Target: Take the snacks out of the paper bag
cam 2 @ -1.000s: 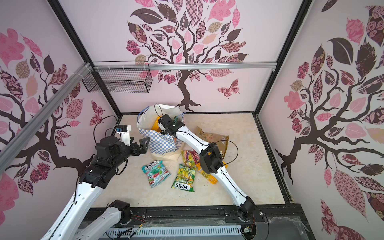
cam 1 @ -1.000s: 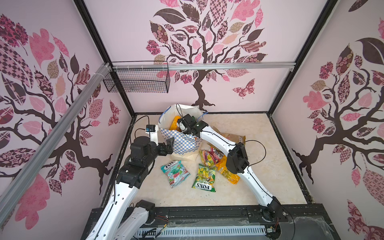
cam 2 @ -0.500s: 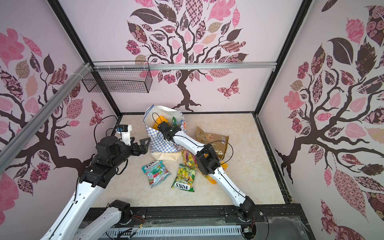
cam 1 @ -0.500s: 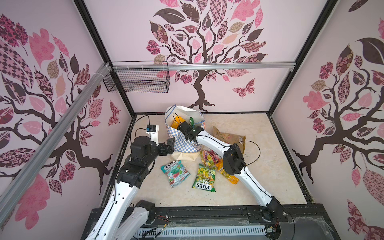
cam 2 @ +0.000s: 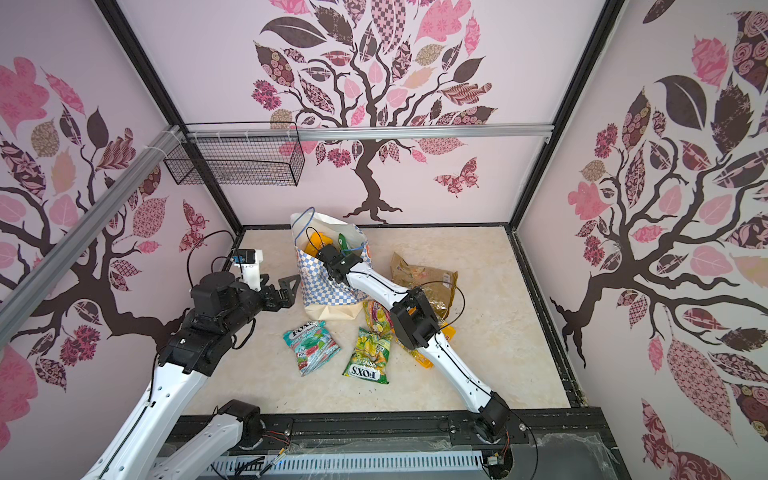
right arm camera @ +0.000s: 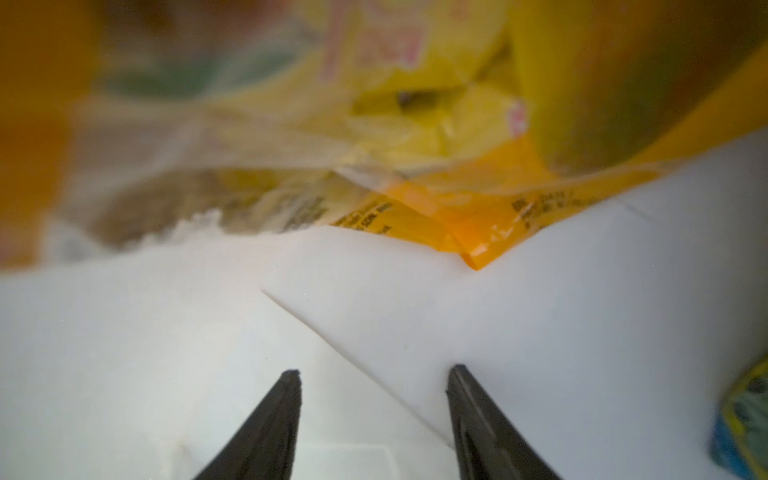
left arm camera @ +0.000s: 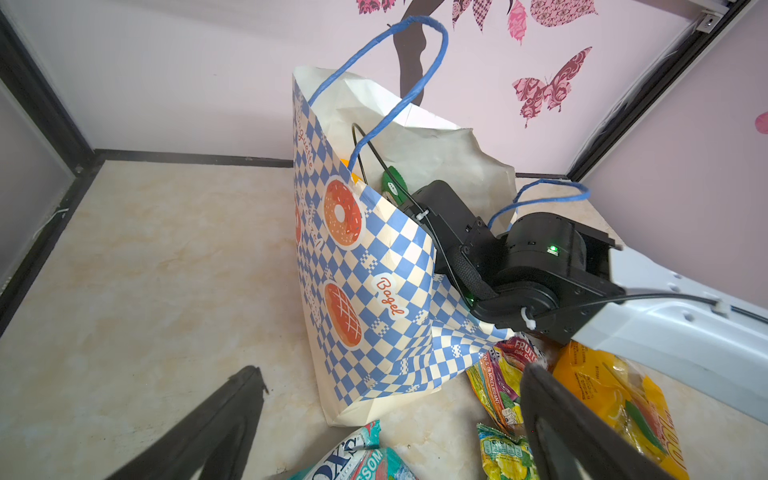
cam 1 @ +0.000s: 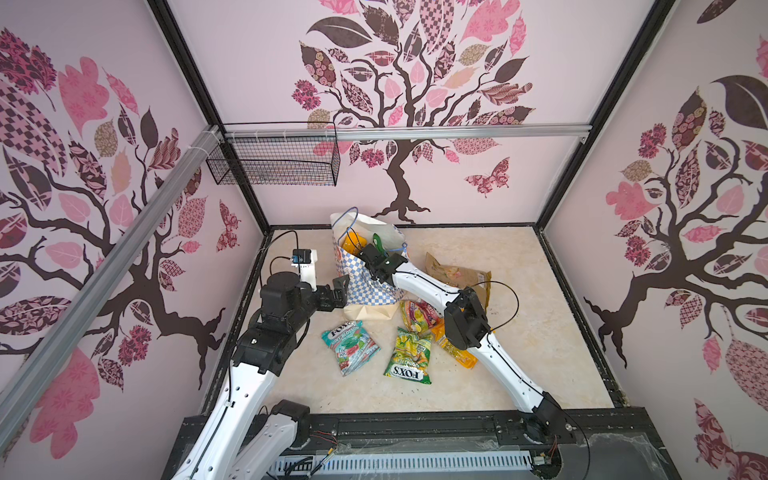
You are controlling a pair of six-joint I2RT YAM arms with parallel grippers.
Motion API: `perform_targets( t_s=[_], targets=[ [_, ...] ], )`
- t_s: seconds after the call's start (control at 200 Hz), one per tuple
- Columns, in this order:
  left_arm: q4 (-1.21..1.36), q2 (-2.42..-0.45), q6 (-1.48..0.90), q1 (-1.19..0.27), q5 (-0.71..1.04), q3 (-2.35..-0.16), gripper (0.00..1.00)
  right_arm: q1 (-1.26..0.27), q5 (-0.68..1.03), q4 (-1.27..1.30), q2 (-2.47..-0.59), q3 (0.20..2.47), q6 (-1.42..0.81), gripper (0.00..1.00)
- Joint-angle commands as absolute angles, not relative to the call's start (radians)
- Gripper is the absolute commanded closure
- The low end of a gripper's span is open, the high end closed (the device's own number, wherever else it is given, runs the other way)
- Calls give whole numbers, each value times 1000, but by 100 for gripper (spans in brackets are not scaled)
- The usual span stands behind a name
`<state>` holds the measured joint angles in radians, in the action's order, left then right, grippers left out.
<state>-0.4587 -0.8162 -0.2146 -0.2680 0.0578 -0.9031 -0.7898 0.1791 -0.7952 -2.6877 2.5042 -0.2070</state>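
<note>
My right pincer (right arm camera: pixel 374 376) is deep in the paper bag (cam 1: pixel 368 282), far-centre. Tips half spread over its bare white inside, yellow-orange packet (right arm camera: pixel 453 226) just beyond, ungripped. My left pincer (cam 1: pixel 338 291) spread wide by the bag's left wall, probably to steady it. Other snacks (cam 1: pixel 409 357) lie nearer on the tabletop (cam 1: pixel 519 332).

I can read "Bagel" in red script on the checked side of the paper bag (left arm camera: pixel 374 257), and letters ending "guette" near its rim. In front of the bag, the green packet (cam 1: pixel 409 355) and the teal packet (cam 1: pixel 351 347) each say "FOX'S". The yellow-pink packet (left arm camera: pixel 500 374) by its base says "FRUIT".
</note>
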Motion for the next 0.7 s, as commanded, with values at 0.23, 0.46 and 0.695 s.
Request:
perform_targets(
  t_s=[0.23,0.46,0.695],
  targets=[
    [-451,-820,-224,-259,71,-937,2,-784,241,-778,-2686,2465,-217,98],
    [-451,-823,-224,-258,71,-937,2,-785,235,-752,-2573,2464,-232,100],
    [-452,-820,-222,-256,71,-939,2,-784,230,-724,-2479,2463,-247,100]
  ],
)
